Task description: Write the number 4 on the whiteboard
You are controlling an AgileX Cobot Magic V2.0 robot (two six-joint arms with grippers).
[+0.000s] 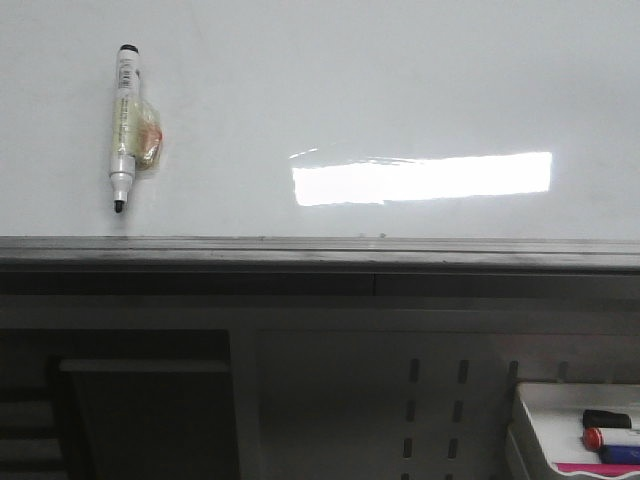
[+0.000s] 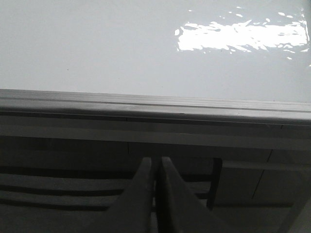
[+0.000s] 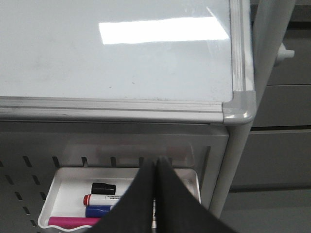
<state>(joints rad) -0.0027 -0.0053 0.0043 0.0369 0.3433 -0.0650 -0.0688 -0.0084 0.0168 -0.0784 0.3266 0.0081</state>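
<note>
The whiteboard is a glossy white board with a bright glare patch and a grey metal edge; it also shows in the left wrist view and the right wrist view. No number 4 or any stroke shows on it. A black-tipped marker with a yellowish wrap lies uncapped on the board at the left. My left gripper is shut and empty, below the board's near edge. My right gripper is shut and empty, below the board's near right corner, over the marker tray. Neither gripper shows in the front view.
A small white tray hangs below the board at the right, also in the front view. It holds a black cap, a red-capped marker, a blue marker and a pink item. A perforated panel lies below the edge.
</note>
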